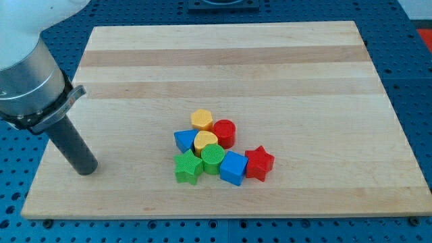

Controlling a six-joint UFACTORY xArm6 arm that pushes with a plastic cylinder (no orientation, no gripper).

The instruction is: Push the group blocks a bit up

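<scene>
At the view's left, our arm's grey cylindrical housing (27, 84) comes in from the top corner, and the dark rod slants down from it toward the view's right. My tip (86, 169) rests on the wooden board (223, 61) near its left edge, low in the view. We carry no jaws or fingers, only this plain rod, and it touches no block. The tip stands well apart from the cluster, to its left and about level with its lower row.

The blocks sit packed together a little right of the board's middle, in its lower half. The group is wider than it is tall: its long axis runs left to right along the bottom row, and it narrows toward the view's top.

Going rightward, we see the blue block (183, 140) at the cluster's left edge, with the green star (187, 167) just below it. Next comes the yellow hexagon (201, 119) at the top, the yellow heart (206, 141) beneath it, and the green cylinder (212, 158) lower still. The red cylinder (224, 132) sits beside the hexagon and heart. The blue cube (233, 167) follows, and the red star (259, 163) closes the right end.
</scene>
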